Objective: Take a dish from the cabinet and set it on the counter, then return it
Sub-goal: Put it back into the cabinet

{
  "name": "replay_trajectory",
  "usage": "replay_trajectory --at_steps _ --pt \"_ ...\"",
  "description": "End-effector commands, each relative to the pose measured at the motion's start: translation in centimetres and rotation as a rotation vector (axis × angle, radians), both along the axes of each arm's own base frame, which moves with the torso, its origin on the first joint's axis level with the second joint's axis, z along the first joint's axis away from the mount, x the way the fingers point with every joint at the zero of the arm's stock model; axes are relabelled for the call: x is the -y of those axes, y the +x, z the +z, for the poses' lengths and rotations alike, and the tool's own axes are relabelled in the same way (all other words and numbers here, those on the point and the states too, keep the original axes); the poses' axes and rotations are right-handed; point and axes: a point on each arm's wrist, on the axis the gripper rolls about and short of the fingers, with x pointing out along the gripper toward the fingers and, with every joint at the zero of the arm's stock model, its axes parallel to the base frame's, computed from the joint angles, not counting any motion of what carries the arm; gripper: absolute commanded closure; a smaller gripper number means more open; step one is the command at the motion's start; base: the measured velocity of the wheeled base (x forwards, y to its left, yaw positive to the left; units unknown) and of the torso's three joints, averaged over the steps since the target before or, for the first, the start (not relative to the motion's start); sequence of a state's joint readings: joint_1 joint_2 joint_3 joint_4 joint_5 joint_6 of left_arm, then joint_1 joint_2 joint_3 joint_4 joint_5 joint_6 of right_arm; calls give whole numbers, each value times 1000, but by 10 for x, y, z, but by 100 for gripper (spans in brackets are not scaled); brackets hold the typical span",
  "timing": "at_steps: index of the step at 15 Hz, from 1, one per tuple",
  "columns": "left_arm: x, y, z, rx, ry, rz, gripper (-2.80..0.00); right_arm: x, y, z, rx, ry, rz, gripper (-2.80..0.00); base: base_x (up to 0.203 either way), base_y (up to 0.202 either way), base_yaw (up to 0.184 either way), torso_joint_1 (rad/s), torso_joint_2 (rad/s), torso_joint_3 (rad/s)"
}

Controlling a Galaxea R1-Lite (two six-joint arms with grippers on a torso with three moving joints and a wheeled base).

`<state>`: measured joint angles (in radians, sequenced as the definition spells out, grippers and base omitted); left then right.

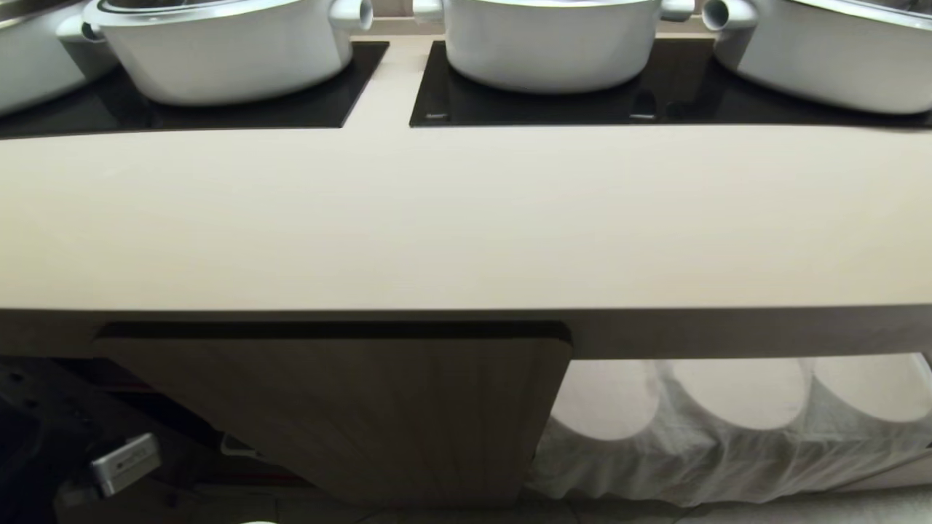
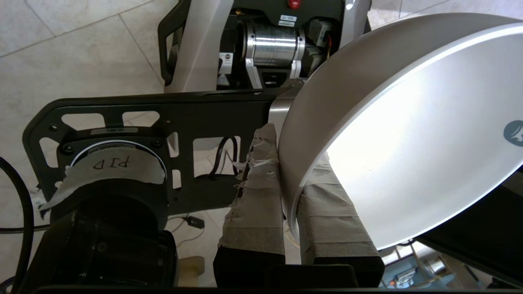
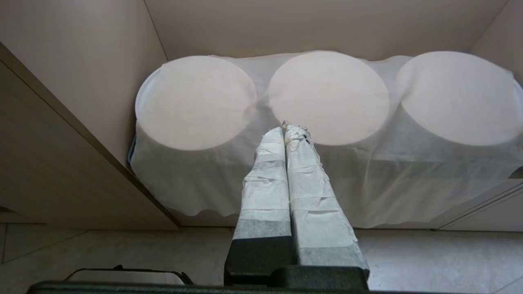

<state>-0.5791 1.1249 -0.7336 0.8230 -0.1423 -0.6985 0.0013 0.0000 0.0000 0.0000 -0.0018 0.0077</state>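
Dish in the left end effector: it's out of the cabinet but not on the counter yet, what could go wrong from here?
1. The left end effector pinches only the dish's thin rim between its taped fingers, and the dish hangs tilted over the tiled floor; it could slip or swing.
2. The head view shows neither arm, so the lift past the counter edge goes unseen there; the dish may clip it.
3. Pots crowd the counter's back; set down near the front.
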Motion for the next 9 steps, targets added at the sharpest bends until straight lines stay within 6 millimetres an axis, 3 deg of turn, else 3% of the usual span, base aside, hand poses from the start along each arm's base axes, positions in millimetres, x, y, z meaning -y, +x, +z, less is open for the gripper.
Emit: replay_trajectory --at_steps 1,9 --pt "0 -3 1 3 -4 -8 0 0 0 0 -2 0 1 0 0 0 0 -223 509 290" --pt "-1 -4 2 9 -9 -8 0 0 0 0 -2 0 1 0 0 0 0 -199 491 285"
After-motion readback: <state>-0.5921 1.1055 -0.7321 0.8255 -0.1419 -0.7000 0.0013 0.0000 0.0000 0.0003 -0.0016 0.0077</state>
